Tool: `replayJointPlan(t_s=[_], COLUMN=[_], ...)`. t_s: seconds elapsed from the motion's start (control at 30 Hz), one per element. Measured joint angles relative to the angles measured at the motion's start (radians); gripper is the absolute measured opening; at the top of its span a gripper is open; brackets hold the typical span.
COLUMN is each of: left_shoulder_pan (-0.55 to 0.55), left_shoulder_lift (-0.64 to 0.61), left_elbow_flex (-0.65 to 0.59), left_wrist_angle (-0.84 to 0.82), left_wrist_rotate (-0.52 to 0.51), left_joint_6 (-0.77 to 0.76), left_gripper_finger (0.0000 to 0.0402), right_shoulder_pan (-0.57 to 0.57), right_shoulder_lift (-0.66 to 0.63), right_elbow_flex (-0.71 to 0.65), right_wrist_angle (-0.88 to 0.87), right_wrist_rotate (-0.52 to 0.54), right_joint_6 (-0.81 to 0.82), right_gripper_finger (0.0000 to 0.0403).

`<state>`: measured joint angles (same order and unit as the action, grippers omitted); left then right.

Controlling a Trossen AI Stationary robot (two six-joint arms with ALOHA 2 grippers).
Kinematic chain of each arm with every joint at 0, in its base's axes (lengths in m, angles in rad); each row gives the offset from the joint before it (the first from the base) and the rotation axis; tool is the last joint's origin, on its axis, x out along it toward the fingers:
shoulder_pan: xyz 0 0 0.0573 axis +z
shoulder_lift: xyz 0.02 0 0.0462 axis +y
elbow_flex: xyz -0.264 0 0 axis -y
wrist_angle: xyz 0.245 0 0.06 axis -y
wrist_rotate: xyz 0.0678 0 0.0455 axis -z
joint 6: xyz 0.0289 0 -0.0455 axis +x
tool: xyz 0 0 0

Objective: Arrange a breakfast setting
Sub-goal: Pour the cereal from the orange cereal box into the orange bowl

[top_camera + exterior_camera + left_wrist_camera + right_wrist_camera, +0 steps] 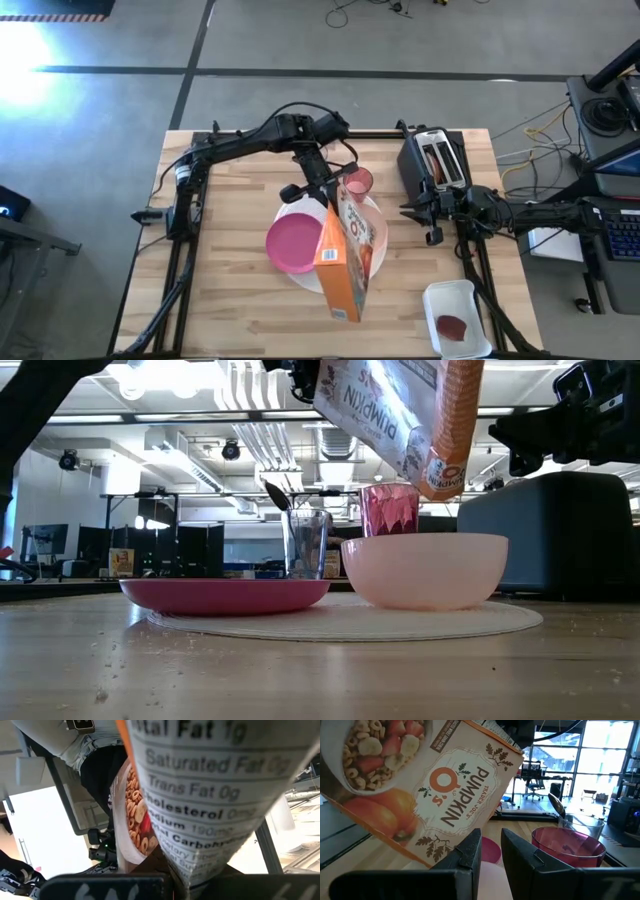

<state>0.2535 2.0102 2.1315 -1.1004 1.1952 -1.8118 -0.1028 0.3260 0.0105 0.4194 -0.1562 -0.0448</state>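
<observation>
An orange cereal box (342,262) hangs tilted over a peach bowl (425,570), with my left gripper (322,195) shut on its far end. The bowl and a magenta plate (293,243) rest on a white round mat (288,212). Behind them stand a translucent pink cup (390,510) and a clear glass (307,545) with a spoon (277,495) leaning in it. My right gripper (420,215) waits at the table's right side, level, its fingers a little apart around nothing. My left gripper pinches the box between its two fingers across the narrow side panel with the nutrition text (195,865), at the box's far end. That panel narrows toward the fingers. The box is lifted clear and tilted, its lowest corner (440,482) above the bowl and the cup.
A black toaster with a silver top (436,160) stands at the far right of the table. Near the right front corner lies a white container (458,318) with something red in it. Bare wood shows along the table's left side and its near edge.
</observation>
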Motion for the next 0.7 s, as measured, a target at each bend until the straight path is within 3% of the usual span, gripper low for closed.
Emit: replayJointPlan(t_s=[0.27, 0.7], left_shoulder_pan=[0.0, -0.002], left_shoulder_lift=[-0.001, -0.003], left_elbow_flex=[0.017, 0.073], left_wrist_angle=[0.002, 0.004], left_wrist_rotate=[-0.008, -0.007], left_joint_6=[-0.016, -0.184], left_gripper_finger=[0.0, 0.0], right_shoulder_pan=[0.0, 0.0], right_shoulder_lift=[0.0, 0.002], right_elbow_flex=[0.0, 0.0], right_wrist_angle=[0.0, -0.002], right_wrist_rotate=[0.0, 0.0], right_joint_6=[0.0, 0.0], right_gripper_finger=[0.0063, 0.0063])
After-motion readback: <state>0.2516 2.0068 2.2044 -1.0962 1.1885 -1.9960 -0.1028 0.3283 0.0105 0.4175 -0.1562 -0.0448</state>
